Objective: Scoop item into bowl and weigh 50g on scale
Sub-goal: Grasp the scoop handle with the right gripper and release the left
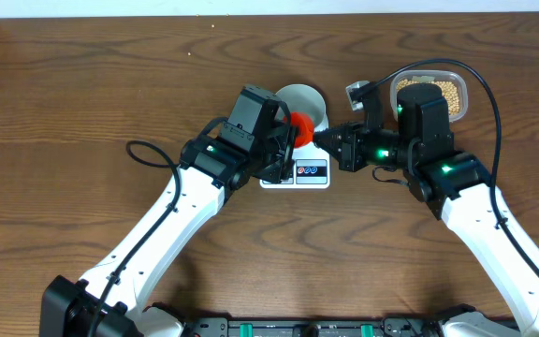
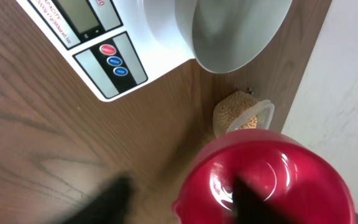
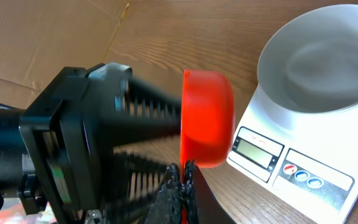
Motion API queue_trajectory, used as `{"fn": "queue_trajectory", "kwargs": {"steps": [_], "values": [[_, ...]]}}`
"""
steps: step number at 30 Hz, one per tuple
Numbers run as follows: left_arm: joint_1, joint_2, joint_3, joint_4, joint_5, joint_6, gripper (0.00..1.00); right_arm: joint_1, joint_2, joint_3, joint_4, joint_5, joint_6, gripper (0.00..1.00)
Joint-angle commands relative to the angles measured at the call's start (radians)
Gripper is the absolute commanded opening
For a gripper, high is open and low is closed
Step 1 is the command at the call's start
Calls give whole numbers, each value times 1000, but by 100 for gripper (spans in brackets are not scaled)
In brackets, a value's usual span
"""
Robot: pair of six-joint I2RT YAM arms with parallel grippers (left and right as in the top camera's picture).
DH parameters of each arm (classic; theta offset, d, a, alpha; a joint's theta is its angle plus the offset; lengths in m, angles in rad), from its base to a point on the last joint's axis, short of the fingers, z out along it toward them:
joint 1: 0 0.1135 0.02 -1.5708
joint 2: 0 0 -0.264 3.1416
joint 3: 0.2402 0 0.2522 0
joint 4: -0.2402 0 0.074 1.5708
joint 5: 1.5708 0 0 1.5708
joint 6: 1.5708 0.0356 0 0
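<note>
Beans point(image 1: 443, 91), tan-yellow and small, lie heaped in a clear tub point(image 1: 463, 98) at the far right of the table point(image 1: 82, 84), partly under the right arm. They are well apart from the red scoop point(image 1: 302, 127), which hangs above the near rim of the bowl point(image 1: 299, 96), left of the tub. The bowl stands on the far part of the white scale point(image 1: 309, 173), whose display and buttons face the robot.

The right gripper point(image 3: 182, 186) reaches in from the right, its fingers pressed close on a thin red part at the scoop's lower edge. The left gripper point(image 2: 179, 196) meets the scoop from the other side. Its fingers show as dark, blurred shapes set apart, one across the red cup and the other clear of it to the side. They look spread, though the blur hides whether they touch the scoop.

In the left wrist view the tub stands close to the table's far edge, with a pale surface beyond it. Bare wood runs wide to the left of the scale and along the near side between the two arms.
</note>
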Motion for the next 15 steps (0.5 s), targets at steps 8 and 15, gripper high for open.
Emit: {"fn": "queue_trajectory", "kwargs": {"steps": [8,15], "values": [[-2,9,-3,-50,-43,217,95,-27,7,16,-22,-2,-67,1],[-1,9,-3,-50,-85,543,95,-112,7,16,-101,76,-29,1]]}}
